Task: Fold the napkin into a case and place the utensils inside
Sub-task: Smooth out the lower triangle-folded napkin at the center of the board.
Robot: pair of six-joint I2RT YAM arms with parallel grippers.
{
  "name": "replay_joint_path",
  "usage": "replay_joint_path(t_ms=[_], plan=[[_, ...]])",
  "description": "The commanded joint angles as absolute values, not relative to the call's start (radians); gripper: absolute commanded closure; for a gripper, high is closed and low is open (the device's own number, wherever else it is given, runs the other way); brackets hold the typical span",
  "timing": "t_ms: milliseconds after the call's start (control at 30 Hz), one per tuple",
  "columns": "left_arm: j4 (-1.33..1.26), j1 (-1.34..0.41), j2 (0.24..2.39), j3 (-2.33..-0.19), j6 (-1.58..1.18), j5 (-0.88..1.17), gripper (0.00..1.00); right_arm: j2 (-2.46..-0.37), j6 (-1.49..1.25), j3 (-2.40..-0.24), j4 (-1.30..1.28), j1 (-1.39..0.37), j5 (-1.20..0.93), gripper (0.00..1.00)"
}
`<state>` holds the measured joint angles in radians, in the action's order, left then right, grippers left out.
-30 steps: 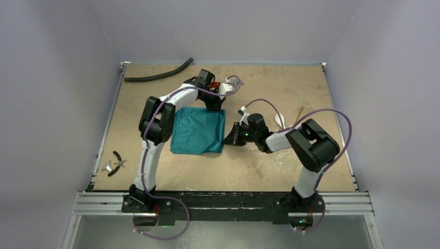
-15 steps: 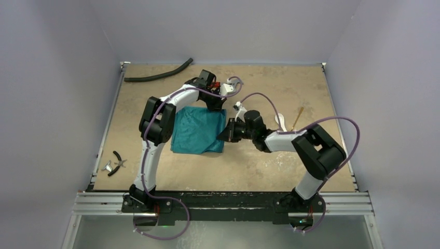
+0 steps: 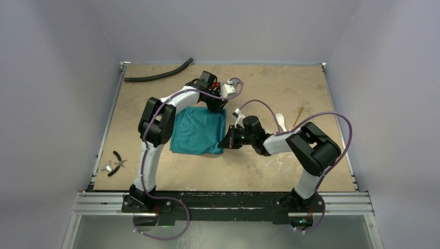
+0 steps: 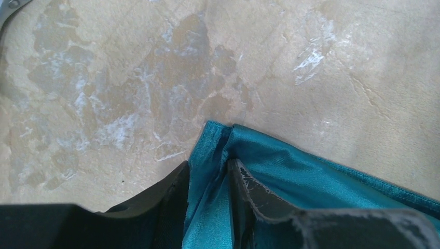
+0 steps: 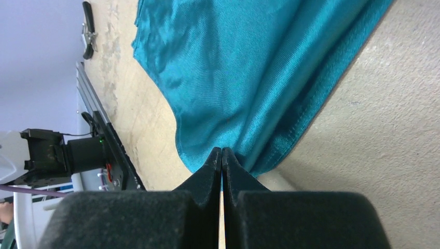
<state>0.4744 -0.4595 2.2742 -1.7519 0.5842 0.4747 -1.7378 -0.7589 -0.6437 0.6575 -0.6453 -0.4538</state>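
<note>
The teal napkin [image 3: 196, 130] lies folded flat on the table [image 3: 270, 171]. My left gripper [image 3: 218, 106] is at its far right corner. In the left wrist view the gripper [image 4: 207, 166] is open, its jaws parted with a fold of the napkin [image 4: 301, 168] loose between them. My right gripper [image 3: 227, 142] is at the napkin's near right corner. In the right wrist view it [image 5: 222, 150] is shut, pinching the hem of the napkin [image 5: 249, 67], which is slightly raised there. Behind the right arm lie the utensils, a white spoon [image 3: 280, 121] and a wooden stick [image 3: 298, 115].
A black hose [image 3: 158, 75] lies along the far left edge of the table. Black-handled pliers [image 3: 119, 160] and a small metal piece [image 3: 107, 167] rest near the left edge. The pliers [image 5: 89, 26] also show in the right wrist view.
The left jaws have parted on the far corner. The right gripper has moved only a little by the napkin's near right corner and is still shut.
</note>
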Motion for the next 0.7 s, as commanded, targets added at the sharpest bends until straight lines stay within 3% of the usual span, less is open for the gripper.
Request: replay_joint_path(t_ms=[0, 133, 167, 200, 233, 267, 400, 667], plan=[[0.461, -0.439, 2.239, -1.732, 0.554, 0.397, 0.67, -1.769, -0.742, -0.639, 0.683, -0.639, -0.476, 1.0], [0.457, -0.434, 2.223, -1.735, 0.531, 0.388, 0.62, -1.782, -0.736, -0.638, 0.681, -0.631, -0.467, 1.0], [0.454, -0.434, 2.221, -1.734, 0.526, 0.383, 0.56, -1.782, -0.736, -0.637, 0.682, -0.627, -0.466, 1.0], [0.453, -0.434, 2.217, -1.736, 0.523, 0.38, 0.38, -1.782, -0.735, -0.638, 0.683, -0.624, -0.465, 1.0], [0.453, -0.433, 2.212, -1.74, 0.519, 0.37, 0.27, -1.784, -0.735, -0.635, 0.688, -0.62, -0.467, 1.0], [0.454, -0.433, 2.207, -1.743, 0.516, 0.36, 0.24, -1.787, -0.737, -0.633, 0.694, -0.618, -0.472, 1.0], [0.457, -0.419, 2.166, -1.754, 0.49, 0.35, 0.16, -1.807, -0.745, -0.629, 0.719, -0.614, -0.485, 1.0], [0.493, -0.417, 2.126, -1.778, 0.411, 0.443, 0.16, -1.819, -0.756, -0.621, 0.745, -0.613, -0.49, 1.0]])
